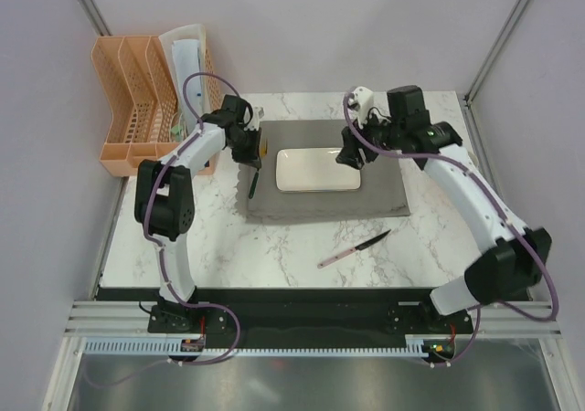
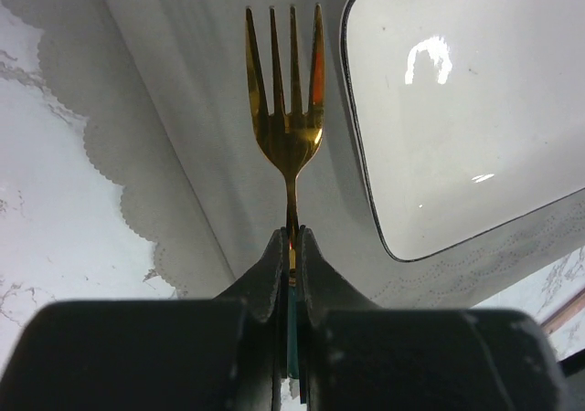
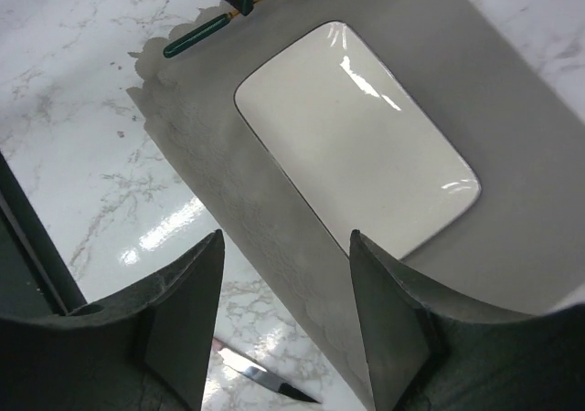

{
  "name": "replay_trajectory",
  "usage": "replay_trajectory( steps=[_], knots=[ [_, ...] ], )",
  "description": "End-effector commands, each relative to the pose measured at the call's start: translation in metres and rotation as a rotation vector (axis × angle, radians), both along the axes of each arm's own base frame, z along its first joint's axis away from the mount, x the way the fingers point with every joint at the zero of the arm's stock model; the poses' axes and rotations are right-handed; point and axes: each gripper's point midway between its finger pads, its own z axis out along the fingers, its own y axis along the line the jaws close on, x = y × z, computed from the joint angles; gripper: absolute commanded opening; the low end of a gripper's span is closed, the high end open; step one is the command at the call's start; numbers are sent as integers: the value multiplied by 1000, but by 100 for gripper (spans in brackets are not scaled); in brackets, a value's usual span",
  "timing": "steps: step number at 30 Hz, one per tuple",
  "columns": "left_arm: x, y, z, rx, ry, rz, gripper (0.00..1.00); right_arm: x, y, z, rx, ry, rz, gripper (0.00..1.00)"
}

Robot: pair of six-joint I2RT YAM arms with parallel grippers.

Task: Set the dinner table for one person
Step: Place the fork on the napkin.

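Note:
The white marble dinner table (image 1: 274,247) carries a grey scallop-edged placemat (image 1: 384,201) with a white rectangular plate (image 1: 318,170) on it. My left gripper (image 1: 249,160) is shut on the gold neck of a teal-handled fork (image 2: 288,128) and holds it above the placemat's left part, tines forward, beside the plate (image 2: 457,100). My right gripper (image 1: 352,155) is open and empty above the plate's right end; in the right wrist view the plate lies beyond its fingers. A knife (image 1: 355,248) with a pink handle lies on the marble in front of the placemat.
An orange slotted rack (image 1: 137,100) stands at the back left off the table's corner, with a white item leaning in it. Metal frame posts rise at both back corners. The black base rail runs along the table's near edge.

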Motion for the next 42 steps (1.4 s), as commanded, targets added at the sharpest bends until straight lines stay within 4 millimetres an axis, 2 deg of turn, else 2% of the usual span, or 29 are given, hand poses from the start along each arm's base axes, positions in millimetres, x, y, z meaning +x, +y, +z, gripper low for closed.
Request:
replay_trajectory(
  steps=[1, 2, 3, 4, 5, 6, 8, 10, 11, 15, 16, 22, 31, 42],
  knots=[
    [25, -4, 17, -5, -101, 16, 2, -13, -42, 28, -125, -198, -107, 64],
    [28, -3, 15, 0, -102, 19, 2, -15, -55, 20, -172, -203, -152, 64],
    [29, -3, 15, 1, -106, 26, 2, -23, -64, 31, -173, -246, -175, 65],
    [32, -4, 14, -3, -112, 30, 2, -28, -68, 30, -184, -255, -184, 65],
    [34, -4, 15, -1, -116, 37, 2, -32, -77, 19, -211, -242, -209, 64],
    [36, -4, 12, 1, -114, 43, 2, -40, -82, 25, -207, -267, -222, 64],
    [41, -3, 12, 5, -120, 55, 2, -47, -88, 14, -223, -254, -236, 64],
    [44, -4, 7, 11, -113, 67, 2, -53, -97, 14, -231, -268, -266, 65],
    [47, -5, 7, 10, -114, 74, 2, -56, -100, 5, -241, -251, -269, 65],
    [52, -8, -2, -7, -91, 89, 2, -62, -110, -3, -268, -260, -290, 65],
    [51, -10, -9, -3, -76, 89, 2, -62, -113, -4, -274, -260, -296, 64],
    [54, -13, -16, -15, -53, 109, 2, -60, -113, -9, -282, -257, -296, 64],
    [44, -9, -30, 3, -15, 126, 2, -54, -107, -14, -266, -241, -278, 64],
    [34, -10, -54, 15, 46, 140, 2, -56, -110, -17, -274, -247, -282, 64]
  ],
)
